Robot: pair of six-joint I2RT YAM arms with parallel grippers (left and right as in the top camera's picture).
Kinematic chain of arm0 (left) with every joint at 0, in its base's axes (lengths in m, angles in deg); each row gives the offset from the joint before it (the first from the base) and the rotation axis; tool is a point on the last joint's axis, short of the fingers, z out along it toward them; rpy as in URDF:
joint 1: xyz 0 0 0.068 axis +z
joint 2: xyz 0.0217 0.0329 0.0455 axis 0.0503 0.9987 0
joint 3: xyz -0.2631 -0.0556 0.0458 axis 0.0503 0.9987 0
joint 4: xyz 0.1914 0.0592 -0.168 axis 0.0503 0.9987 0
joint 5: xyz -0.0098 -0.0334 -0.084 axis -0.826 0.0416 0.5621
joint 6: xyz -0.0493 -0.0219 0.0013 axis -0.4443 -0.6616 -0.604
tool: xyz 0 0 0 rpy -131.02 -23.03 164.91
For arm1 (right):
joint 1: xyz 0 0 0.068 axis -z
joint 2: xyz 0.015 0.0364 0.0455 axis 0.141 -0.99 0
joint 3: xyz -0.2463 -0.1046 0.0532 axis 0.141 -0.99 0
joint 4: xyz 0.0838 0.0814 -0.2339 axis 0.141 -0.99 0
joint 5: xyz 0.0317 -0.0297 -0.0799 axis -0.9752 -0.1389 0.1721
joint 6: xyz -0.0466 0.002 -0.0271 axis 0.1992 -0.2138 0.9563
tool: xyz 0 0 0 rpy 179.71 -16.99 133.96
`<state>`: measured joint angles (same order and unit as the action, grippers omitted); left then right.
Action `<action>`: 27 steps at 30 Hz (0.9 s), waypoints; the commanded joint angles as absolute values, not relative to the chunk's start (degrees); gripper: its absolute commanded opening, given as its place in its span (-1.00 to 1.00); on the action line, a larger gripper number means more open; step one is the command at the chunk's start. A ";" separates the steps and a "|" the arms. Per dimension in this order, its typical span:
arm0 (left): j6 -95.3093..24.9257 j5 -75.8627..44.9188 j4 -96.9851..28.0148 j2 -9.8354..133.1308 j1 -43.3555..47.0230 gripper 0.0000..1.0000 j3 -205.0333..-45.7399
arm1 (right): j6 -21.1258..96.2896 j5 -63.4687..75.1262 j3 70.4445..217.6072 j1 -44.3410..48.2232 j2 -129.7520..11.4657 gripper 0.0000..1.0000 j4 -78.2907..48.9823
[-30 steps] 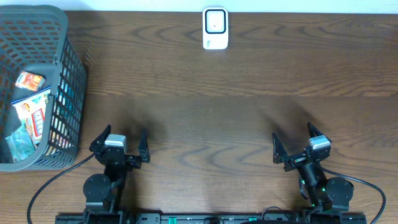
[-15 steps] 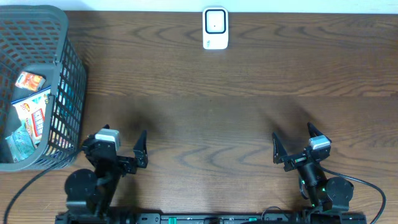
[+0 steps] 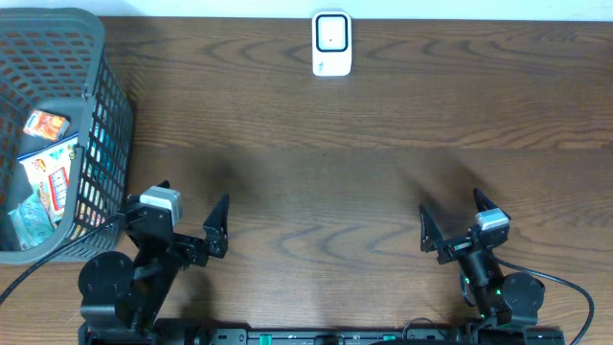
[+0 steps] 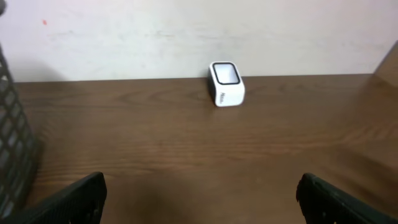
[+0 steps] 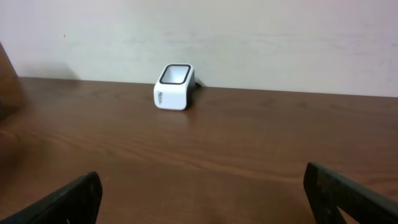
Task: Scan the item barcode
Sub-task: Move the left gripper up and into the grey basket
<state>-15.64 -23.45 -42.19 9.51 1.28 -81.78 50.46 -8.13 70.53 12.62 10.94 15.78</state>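
The items are colourful snack packets (image 3: 50, 174) lying inside a grey mesh basket (image 3: 111, 100) at the table's left edge. A white barcode scanner (image 3: 331, 44) stands at the far middle edge; it also shows as the scanner (image 4: 226, 84) and the scanner (image 5: 173, 87) in the wrist views. My left gripper (image 3: 188, 203) hovers near the front edge, just right of the basket, open and empty (image 4: 201, 186). My right gripper (image 3: 450, 207) stands at the front right, open with nothing between its fingers (image 5: 202, 180).
The basket's mesh wall (image 4: 9, 130) fills the left margin of the left wrist view. A pale wall runs behind the scanner. Dark wooden table (image 3: 326, 172) stretches between both grippers and the scanner.
My left arm has risen, lifting its gripper higher above the table. The right arm has not moved. Both grippers stay open.
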 commanded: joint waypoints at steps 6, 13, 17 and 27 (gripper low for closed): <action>-16.82 -21.24 -41.64 9.75 1.47 0.95 -84.01 | 50.89 -7.62 70.47 12.18 11.14 0.99 15.52; -17.28 -21.24 -34.63 12.46 1.47 0.96 -93.26 | 50.89 -7.62 70.47 12.18 11.14 0.98 15.52; -17.28 -21.24 -28.99 17.07 1.47 0.96 -100.80 | 50.89 -7.62 70.47 12.18 11.14 0.98 15.52; -19.29 -23.21 -22.72 30.62 1.47 0.96 -121.32 | 50.89 -7.62 70.47 12.18 11.14 0.98 15.52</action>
